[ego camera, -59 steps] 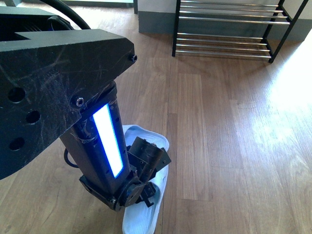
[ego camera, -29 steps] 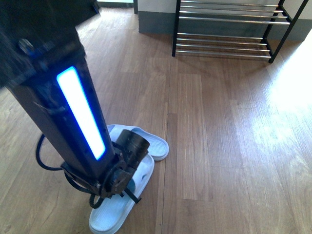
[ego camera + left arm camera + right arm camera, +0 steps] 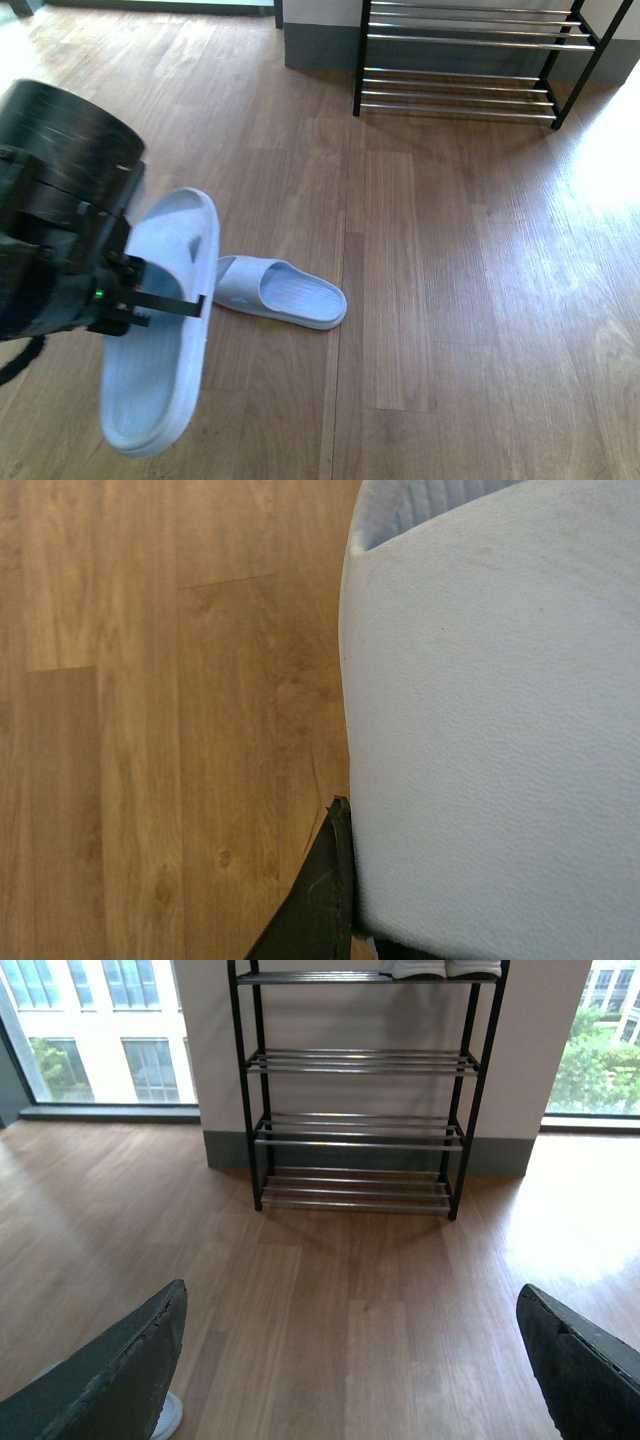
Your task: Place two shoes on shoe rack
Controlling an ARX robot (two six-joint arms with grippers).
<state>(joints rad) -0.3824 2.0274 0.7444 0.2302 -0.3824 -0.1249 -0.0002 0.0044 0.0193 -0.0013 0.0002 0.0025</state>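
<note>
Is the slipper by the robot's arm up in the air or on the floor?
Up in the air: the left gripper clamps the slide, tilted above the floor. The other slide lies flat.

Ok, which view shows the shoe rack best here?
The right wrist view: the shoe rack faces the camera with four tiers visible and its frame nearly whole. The front view catches only its lower tiers, cut off at the picture's edge. The left wrist view shows none of it, only the slide and floor.

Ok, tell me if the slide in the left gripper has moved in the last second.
Yes. The held slide has lifted off the floor and swung left, away from the other slide lying on the floor.
</note>
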